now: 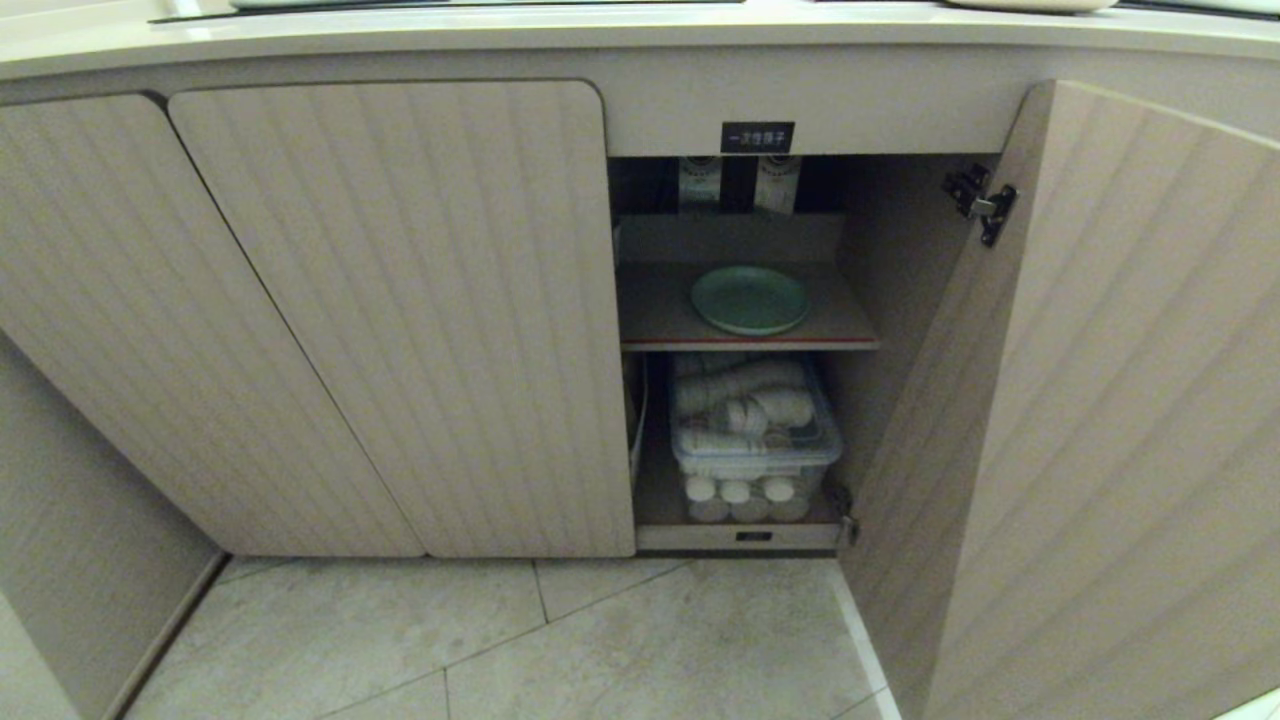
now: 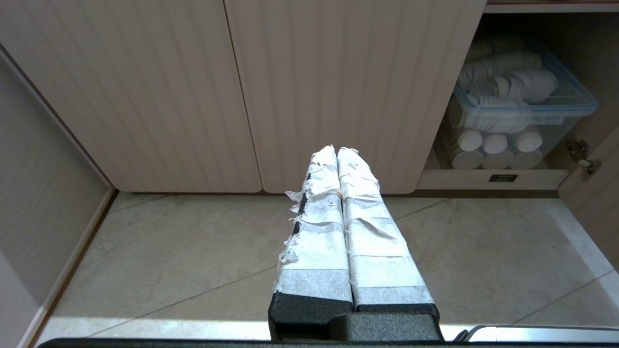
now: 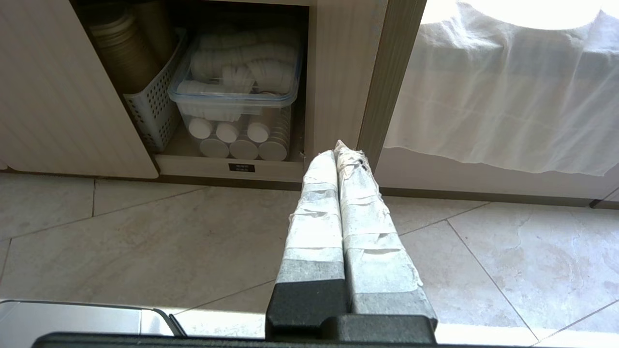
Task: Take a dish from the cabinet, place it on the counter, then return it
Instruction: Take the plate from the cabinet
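Observation:
The mint-green dish [image 1: 750, 298] lies flat on the red-edged upper shelf [image 1: 650, 318] of the open cabinet [image 1: 900, 260], under a small black label [image 1: 757, 137]. The counter [image 1: 620, 28] runs along the top of the head view. Neither arm shows in the head view. My left gripper [image 2: 337, 150] hangs low over the floor tiles facing the closed ribbed doors, its taped fingers pressed together and empty. My right gripper [image 3: 339, 147] also hangs low, shut and empty, in front of the cabinet's lower opening beside the open door's edge [image 3: 391, 72].
The cabinet door [image 1: 1110, 400] stands swung open on the right. On the bottom shelf sits a clear lidded bin of white cups [image 1: 755, 440], with a perforated basket of brown cups [image 3: 145, 96] beside it. A white cloth [image 3: 503, 96] hangs further right. Closed ribbed doors [image 1: 400, 300] fill the left.

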You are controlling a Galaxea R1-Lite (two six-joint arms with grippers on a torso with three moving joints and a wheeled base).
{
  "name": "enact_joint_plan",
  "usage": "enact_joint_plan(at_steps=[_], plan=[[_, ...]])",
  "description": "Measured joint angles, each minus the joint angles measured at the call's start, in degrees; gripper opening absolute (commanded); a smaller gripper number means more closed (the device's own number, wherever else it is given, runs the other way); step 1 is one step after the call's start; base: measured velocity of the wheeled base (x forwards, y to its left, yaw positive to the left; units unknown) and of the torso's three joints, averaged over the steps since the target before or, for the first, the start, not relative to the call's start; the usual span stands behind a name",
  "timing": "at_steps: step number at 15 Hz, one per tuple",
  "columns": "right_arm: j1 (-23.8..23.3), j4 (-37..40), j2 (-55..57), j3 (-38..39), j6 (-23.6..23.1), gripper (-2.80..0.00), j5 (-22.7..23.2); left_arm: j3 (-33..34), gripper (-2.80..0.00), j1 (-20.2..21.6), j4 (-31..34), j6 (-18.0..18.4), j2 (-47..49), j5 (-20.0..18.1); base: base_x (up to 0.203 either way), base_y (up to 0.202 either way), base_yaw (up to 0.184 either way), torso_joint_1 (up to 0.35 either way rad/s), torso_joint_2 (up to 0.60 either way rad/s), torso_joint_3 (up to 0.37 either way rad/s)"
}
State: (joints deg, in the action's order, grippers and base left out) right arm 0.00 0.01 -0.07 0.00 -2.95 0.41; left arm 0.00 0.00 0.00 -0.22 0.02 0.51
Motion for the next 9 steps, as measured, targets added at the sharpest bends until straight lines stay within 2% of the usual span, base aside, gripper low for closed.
enact_joint_plan(at_steps=[9], plan=[[0.0, 0.0, 0.0, 0.0, 0.0, -2.80, 0.0, 0.0, -2.80, 0.0, 0.0, 0.0, 0.0, 0.1, 0.000, 0.000, 0.000, 0.000, 0.00, 0.000]])
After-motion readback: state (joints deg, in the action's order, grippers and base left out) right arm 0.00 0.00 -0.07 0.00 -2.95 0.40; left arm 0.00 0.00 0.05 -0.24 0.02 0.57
